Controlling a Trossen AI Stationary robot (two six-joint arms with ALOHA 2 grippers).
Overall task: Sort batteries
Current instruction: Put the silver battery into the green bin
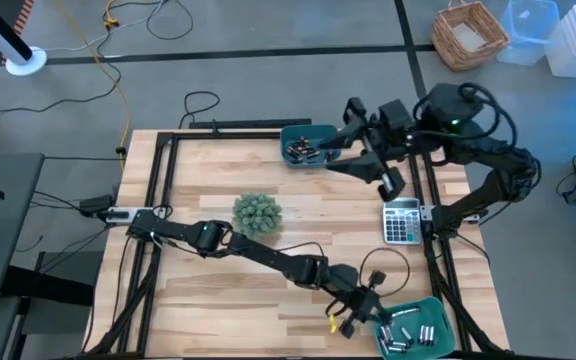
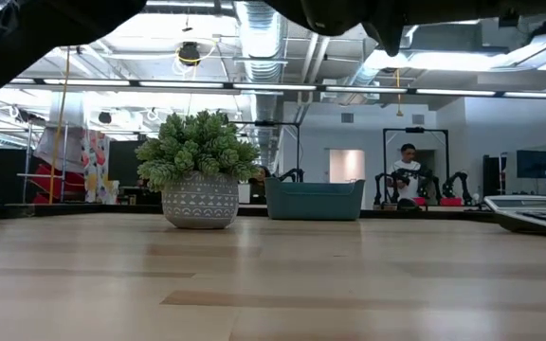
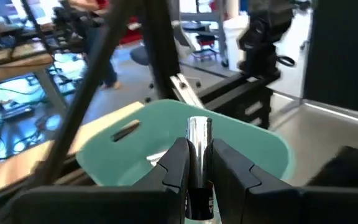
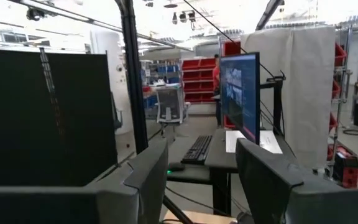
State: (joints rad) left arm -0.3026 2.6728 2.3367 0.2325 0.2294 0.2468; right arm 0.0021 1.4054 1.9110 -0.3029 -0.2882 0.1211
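Observation:
A teal bin [image 1: 423, 310] at the table's near right corner holds several silvery batteries [image 1: 408, 335]. My left gripper [image 1: 360, 308] reaches just short of that bin's left wall and is shut on one silvery battery [image 3: 199, 130]; the bin [image 3: 253, 149] lies right ahead of it. A second teal bin [image 1: 308, 132] at the far edge holds dark batteries [image 1: 303, 151]. My right gripper [image 4: 201, 149] is raised high near that far bin [image 2: 314, 199], open, with nothing between its fingers. My left gripper pinches the silvery battery between its two fingers [image 3: 174, 163]. The battery lies along the fingers, and its free end [image 3: 199, 124] sticks out past the fingertips. The fingers come nearly level from the table's left. The battery is lifted clear of table and bin.
A potted plant [image 1: 256, 213] stands mid-table, left of the far bin. A grey calculator [image 1: 401, 220] lies by the right edge. A small yellow tag [image 1: 334, 321] shows beside my left gripper. A black frame [image 1: 163, 200] borders the tabletop.

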